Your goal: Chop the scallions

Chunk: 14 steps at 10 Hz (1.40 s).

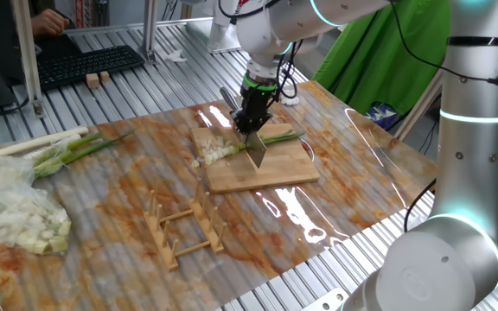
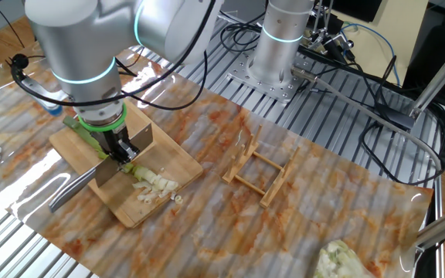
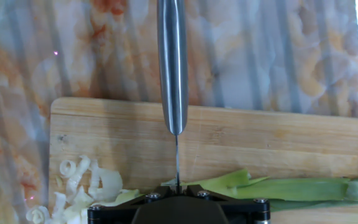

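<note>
My gripper [image 1: 253,117] is shut on a knife [image 1: 257,152] and holds it blade down over the wooden cutting board [image 1: 271,177]. The scallion [image 1: 277,136] lies across the board, its green leaves to the right of the blade. Short white and pale-green cut bits [image 1: 215,153] are piled to the left of it. In the hand view the knife's steel handle [image 3: 173,62] points away from the gripper [image 3: 177,191]. The thin blade stands on the scallion [image 3: 291,186], with the bits [image 3: 86,186] on its left. The other fixed view shows the gripper [image 2: 119,148], the blade [image 2: 134,147] and the bits [image 2: 157,185].
A bundle of long whole stalks [image 1: 59,147] lies at the table's left. A pale heap in clear plastic [image 1: 15,216] sits below it. A wooden rack [image 1: 184,229] lies in front of the board. A keyboard [image 1: 89,65] is at the back.
</note>
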Each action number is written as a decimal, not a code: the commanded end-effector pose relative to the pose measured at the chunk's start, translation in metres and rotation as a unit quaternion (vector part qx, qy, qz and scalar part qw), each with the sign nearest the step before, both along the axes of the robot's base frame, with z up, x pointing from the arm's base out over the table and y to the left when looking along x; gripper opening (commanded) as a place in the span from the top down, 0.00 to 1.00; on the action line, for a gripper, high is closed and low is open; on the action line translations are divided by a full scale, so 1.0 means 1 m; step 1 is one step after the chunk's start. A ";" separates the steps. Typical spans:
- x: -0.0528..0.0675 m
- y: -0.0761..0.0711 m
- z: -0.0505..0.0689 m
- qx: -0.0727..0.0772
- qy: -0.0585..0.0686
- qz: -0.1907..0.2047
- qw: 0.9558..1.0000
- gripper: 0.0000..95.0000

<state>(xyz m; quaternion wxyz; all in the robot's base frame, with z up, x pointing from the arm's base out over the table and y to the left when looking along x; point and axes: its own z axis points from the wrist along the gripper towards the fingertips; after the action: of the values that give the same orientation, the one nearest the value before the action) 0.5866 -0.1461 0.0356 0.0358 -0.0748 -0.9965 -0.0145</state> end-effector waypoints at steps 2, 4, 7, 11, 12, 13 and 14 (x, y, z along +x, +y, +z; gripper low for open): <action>-0.004 -0.001 0.008 0.006 0.000 -0.003 1.000 1.00; -0.005 -0.003 0.016 0.002 0.000 -0.002 1.000 1.00; -0.011 -0.009 0.036 -0.005 0.003 0.000 1.000 1.00; -0.018 -0.019 0.054 -0.008 0.005 0.004 1.000 1.00; -0.019 -0.020 0.055 -0.009 0.004 0.004 1.000 1.00; -0.019 -0.025 0.056 -0.006 0.004 0.007 1.000 1.00; -0.018 -0.027 0.051 -0.006 0.002 0.010 1.000 1.00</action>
<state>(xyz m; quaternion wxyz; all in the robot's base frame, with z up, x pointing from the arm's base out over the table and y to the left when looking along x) 0.5662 -0.1745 0.0864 0.0360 -0.0643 -0.9972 -0.0086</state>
